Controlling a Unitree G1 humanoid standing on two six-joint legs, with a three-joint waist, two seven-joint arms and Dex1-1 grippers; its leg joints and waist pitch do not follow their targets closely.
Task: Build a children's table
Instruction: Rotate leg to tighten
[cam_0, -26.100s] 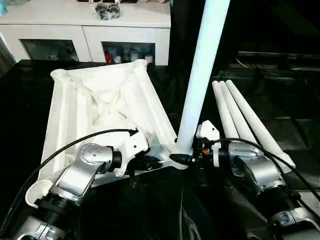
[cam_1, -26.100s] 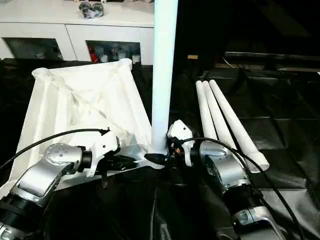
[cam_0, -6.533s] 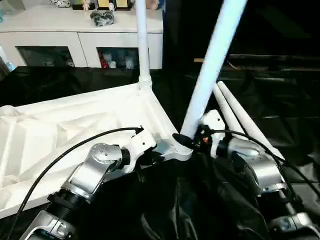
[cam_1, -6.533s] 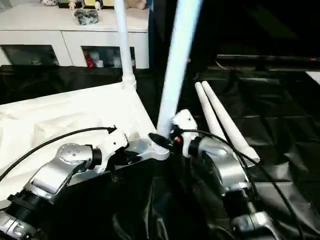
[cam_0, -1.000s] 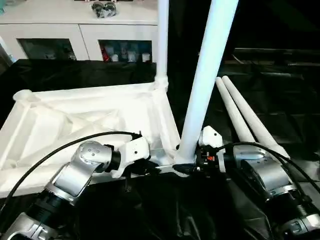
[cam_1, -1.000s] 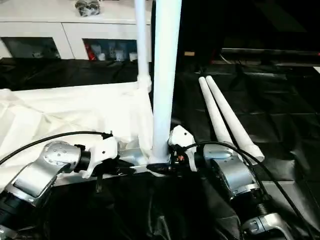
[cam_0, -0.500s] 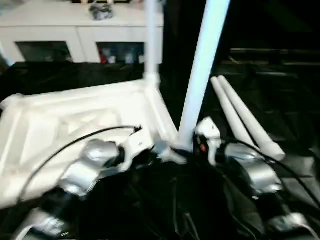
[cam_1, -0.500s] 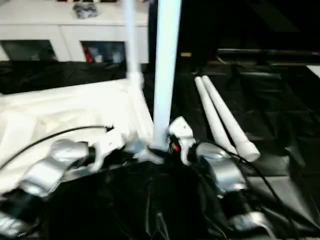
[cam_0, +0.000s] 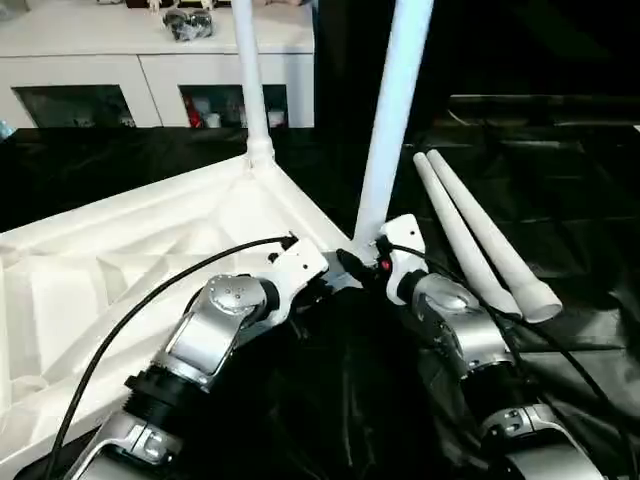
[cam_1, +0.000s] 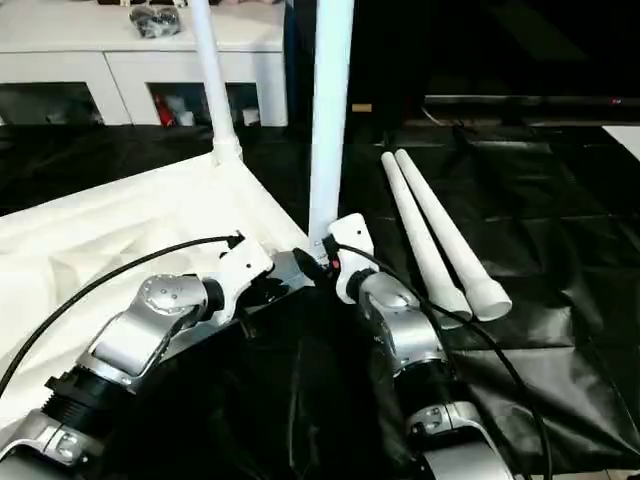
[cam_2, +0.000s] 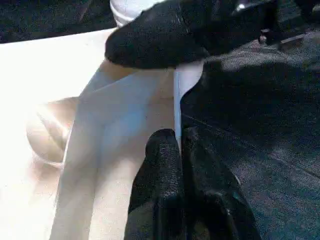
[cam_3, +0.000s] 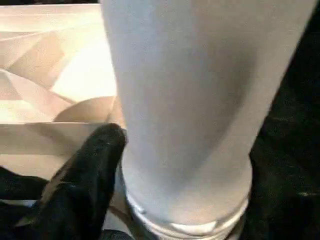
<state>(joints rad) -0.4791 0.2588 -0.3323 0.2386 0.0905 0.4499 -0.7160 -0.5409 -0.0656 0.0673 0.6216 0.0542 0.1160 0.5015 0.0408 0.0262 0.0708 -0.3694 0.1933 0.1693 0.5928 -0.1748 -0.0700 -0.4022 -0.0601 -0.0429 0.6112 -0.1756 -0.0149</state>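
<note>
The children's table lies upside down, its white ribbed tabletop (cam_0: 150, 240) spreading to the left. One white leg (cam_0: 248, 80) stands in the far corner socket. A second leg (cam_0: 395, 110) stands in the near corner socket. My left gripper (cam_2: 176, 137) is shut on the tabletop's thin rim (cam_2: 176, 100) beside that near corner. My right gripper (cam_0: 355, 265) is shut on the near leg's base (cam_3: 185, 150), one black finger (cam_3: 85, 185) lying against it. Two loose legs (cam_0: 470, 235) lie side by side on the right.
A black cloth (cam_0: 560, 200) covers the work surface. Behind it stands a white glass-doored cabinet (cam_0: 150, 70) with small items on top. The loose legs' wide ends (cam_0: 540, 298) point toward my right forearm (cam_0: 465, 335).
The whole picture has swung, so the camera moved. Both grippers stay at the near corner. The tabletop looks turned: its far leg now stands farther left of the near leg.
</note>
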